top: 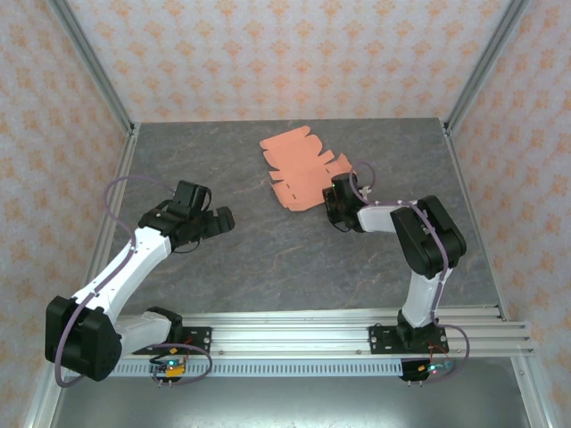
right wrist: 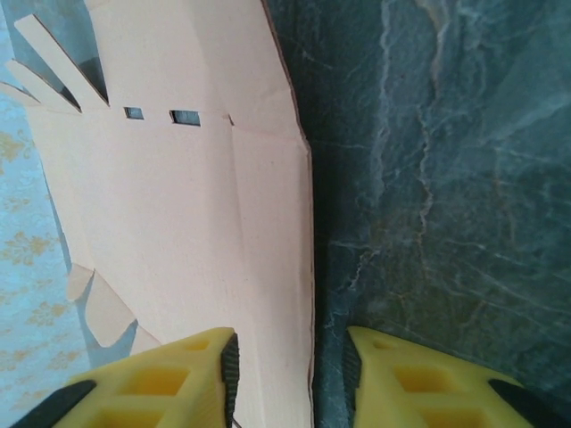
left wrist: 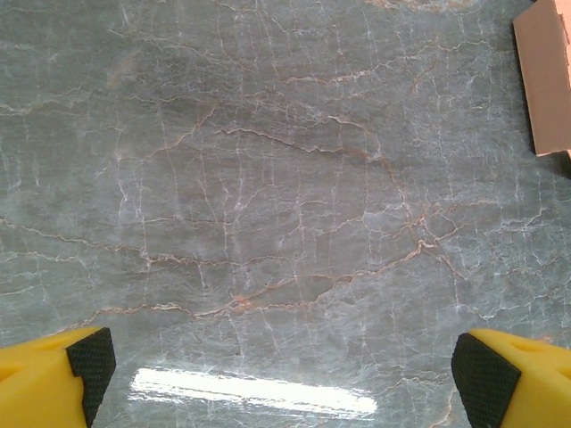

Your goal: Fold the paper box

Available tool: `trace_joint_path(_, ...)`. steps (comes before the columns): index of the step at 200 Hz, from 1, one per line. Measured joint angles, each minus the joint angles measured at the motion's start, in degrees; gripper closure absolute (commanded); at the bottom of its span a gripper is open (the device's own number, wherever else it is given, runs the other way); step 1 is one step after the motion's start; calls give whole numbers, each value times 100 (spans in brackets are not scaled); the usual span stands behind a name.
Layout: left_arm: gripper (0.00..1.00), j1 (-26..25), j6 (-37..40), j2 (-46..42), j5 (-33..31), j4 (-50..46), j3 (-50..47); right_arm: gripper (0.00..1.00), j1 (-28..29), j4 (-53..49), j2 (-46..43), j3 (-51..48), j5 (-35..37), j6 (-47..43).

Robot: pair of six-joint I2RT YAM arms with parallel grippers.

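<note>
View from above: a grey marbled desk (top: 268, 259) enclosed by walls (top: 285, 53) papered in a pale orange pattern. Two white and black arms are bolted to a metal rail (top: 303, 334) at the near edge.

The box (top: 302, 168) is an unfolded, flat, salmon-orange card sheet with tabs and flaps. It lies toward the far side of the desk, a little right of centre.

The right arm reaches forward and to the left. The right pincer (top: 332, 201) sits at the sheet's near right corner. In the right wrist view, the right pincer (right wrist: 290, 374) has yellow fingers (right wrist: 178, 379) with black pads. The long right edge of the box (right wrist: 178, 223) runs down between them. One finger is over the card, the other is over bare desk. A gap shows between the pads, and whether they pinch the card cannot be told.

The left arm reaches in from the left. The left pincer (top: 221, 220) is over bare desk, well apart from the sheet and left of it. In the left wrist view, the left pincer (left wrist: 285, 379) is spread wide and released, grasping nothing. A corner of the box (left wrist: 544, 80) shows at the upper right.
</note>
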Motion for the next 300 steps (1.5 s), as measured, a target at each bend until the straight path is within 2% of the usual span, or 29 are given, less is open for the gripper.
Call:
trace_joint_path(34,0,0,81,-9,-90,-13,0,97,0,247,136,0,74,-157)
trace_joint_path(67,0,-2,131,-74,-136,-96,13,100,0,463,125,0,61,-442)
trace_joint_path(93,0,0,269,-205,-269,-262,140,100,0,138,-262,0,-61,-1152)
trace_joint_path(114,0,0,396,-348,-417,-341,315,100,-2,-227,-870,22,-437,-2116)
trace_joint_path(140,0,-2,573,-437,-544,-374,538,100,-2,-1115,-1285,535,-1300,-3738)
trace_joint_path(176,0,-2,767,-437,-575,-358,737,100,2,-3427,-1285,2009,-2293,-6474)
trace_joint_path(199,0,0,846,-422,-573,-354,739,100,0,-4828,-1075,2994,-2347,-7805)
trace_joint_path(224,0,0,872,-328,-573,-348,739,100,0,-5860,-581,3794,-2337,-9123)
trace_joint_path(262,0,0,1005,-323,-496,-310,739,100,0,-6909,221,4548,-2417,-10896)
trace_joint_path(300,0,0,1471,-874,85,339,378,100,33,-7429,533,5274,-2498,-12622)
